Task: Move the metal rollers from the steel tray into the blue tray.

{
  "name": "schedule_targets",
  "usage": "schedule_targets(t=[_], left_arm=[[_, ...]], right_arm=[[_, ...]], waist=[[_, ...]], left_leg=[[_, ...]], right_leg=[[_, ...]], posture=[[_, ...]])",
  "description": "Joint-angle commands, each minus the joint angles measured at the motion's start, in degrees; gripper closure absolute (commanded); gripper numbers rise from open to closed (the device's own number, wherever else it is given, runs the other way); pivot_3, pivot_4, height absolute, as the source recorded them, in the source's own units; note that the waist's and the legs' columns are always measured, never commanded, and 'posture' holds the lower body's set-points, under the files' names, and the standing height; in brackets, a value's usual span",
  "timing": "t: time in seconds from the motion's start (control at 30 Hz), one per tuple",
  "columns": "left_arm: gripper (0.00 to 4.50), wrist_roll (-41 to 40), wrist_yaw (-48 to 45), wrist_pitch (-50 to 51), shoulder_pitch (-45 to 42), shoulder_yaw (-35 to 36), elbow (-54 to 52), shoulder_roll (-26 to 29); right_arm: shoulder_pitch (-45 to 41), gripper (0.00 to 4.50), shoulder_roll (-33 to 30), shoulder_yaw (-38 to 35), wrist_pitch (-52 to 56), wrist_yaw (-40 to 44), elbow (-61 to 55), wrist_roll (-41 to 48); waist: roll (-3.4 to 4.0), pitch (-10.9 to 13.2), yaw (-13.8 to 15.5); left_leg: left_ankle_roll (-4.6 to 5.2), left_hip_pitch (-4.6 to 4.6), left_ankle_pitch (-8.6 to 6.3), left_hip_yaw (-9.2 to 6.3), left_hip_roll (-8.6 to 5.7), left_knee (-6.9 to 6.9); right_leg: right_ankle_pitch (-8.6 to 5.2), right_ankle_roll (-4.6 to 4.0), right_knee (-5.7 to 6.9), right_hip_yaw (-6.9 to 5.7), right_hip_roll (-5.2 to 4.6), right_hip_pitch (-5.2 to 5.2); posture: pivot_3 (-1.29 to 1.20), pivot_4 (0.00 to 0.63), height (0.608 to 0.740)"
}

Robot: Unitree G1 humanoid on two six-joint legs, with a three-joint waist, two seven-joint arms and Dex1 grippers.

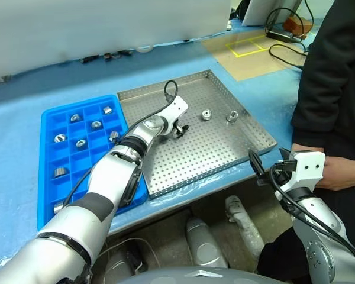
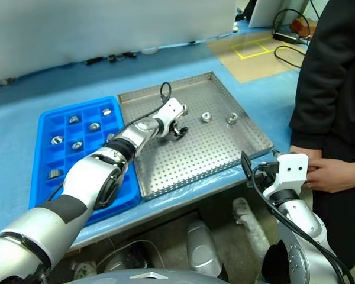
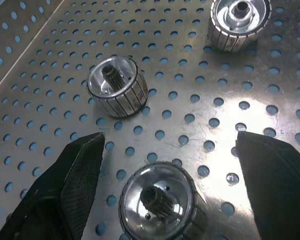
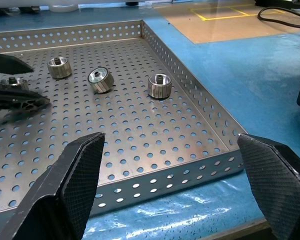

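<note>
The steel tray lies in the middle, with the blue tray to its left. Several metal rollers stand on the perforated floor, among them one beside another. My left gripper hangs low over the steel tray, open. In the left wrist view, a roller sits between its spread fingers, untouched, with two more rollers beyond. My right gripper stands open and empty at the tray's front right corner. Several rollers lie in the blue tray's compartments.
A person in dark clothes stands at the right, a hand close to my right gripper. Blue sheeting covers the table. Cables and a yellow-taped square lie at the far right.
</note>
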Motion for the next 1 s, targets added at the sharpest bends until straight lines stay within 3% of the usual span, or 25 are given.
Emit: schedule_targets(t=[0.03, 0.17, 0.27, 0.33, 0.43, 0.5, 1.0], left_arm=[[0.04, 1.07, 0.60, 1.16, 0.74, -0.67, -0.27, -0.33], [0.56, 1.35, 0.50, 1.63, 1.18, -0.75, -0.22, 0.23], [1.53, 2.01, 0.27, 2.27, 1.61, -1.44, -0.12, 0.63], [1.53, 2.16, -0.06, 2.28, 1.69, -1.71, -0.14, 0.73], [2.13, 2.06, -0.98, 2.08, 1.76, -1.79, -0.20, 0.77], [2.77, 1.92, -0.76, 2.28, 1.73, -1.62, -0.23, 0.86], [2.80, -7.08, -17.67, -2.66, -4.39, 6.27, -2.97, 2.17]], right_arm=[[-0.28, 0.00, -0.28, -0.65, -0.79, -0.21, -1.25, -0.37], [-0.21, 0.00, -0.23, -0.61, -0.71, -0.26, -1.33, -0.42], [-0.23, 0.00, -0.16, -0.41, -0.69, -0.29, -1.25, -0.51], [-0.39, 0.00, -0.09, -0.33, -0.71, -0.26, -1.15, -0.49], [-0.69, 0.00, -0.11, -0.24, -0.75, -0.18, -0.92, -0.47], [-0.94, 0.00, -0.19, -0.21, -0.72, -0.11, -0.76, -0.50], [-9.30, 0.00, -2.90, 0.00, 0.70, 2.48, 0.92, 1.43]], waist=[[0.00, 0.00, 0.00], [0.00, 0.00, -0.17], [0.00, 0.00, -0.34], [0.00, 0.00, -0.39], [0.00, 0.00, -0.40], [0.00, 0.00, -0.40], [0.02, 0.04, 0.72]], left_leg=[[0.00, 0.01, 0.00, -0.02, 0.00, 0.00], [-0.01, 0.03, 0.00, -0.07, 0.01, 0.04], [-0.01, 0.03, 0.00, -0.08, 0.01, 0.07], [-0.02, 0.04, -0.01, -0.10, 0.01, 0.07], [-0.02, 0.05, -0.01, -0.12, 0.01, 0.07], [-0.02, 0.04, -0.01, -0.12, 0.01, 0.06], [0.09, -0.16, 0.05, -0.12, -0.06, -0.05]], right_leg=[[0.00, 0.00, 0.00, -0.03, 0.00, 0.02], [0.00, 0.00, 0.00, -0.08, 0.00, 0.08], [0.00, 0.00, 0.00, -0.08, 0.00, 0.10], [0.00, 0.01, 0.00, -0.08, 0.00, 0.11], [-0.01, 0.01, 0.00, -0.09, 0.01, 0.11], [-0.01, 0.01, 0.00, -0.09, 0.01, 0.11], [0.01, -0.01, -0.10, -0.19, -0.07, -0.02]], posture=[[-0.76, 0.150, 0.740], [-0.76, 0.150, 0.740], [-0.76, 0.150, 0.740], [-0.76, 0.150, 0.740], [-0.75, 0.150, 0.740], [-0.75, 0.150, 0.740], [-0.65, 0.150, 0.740]])
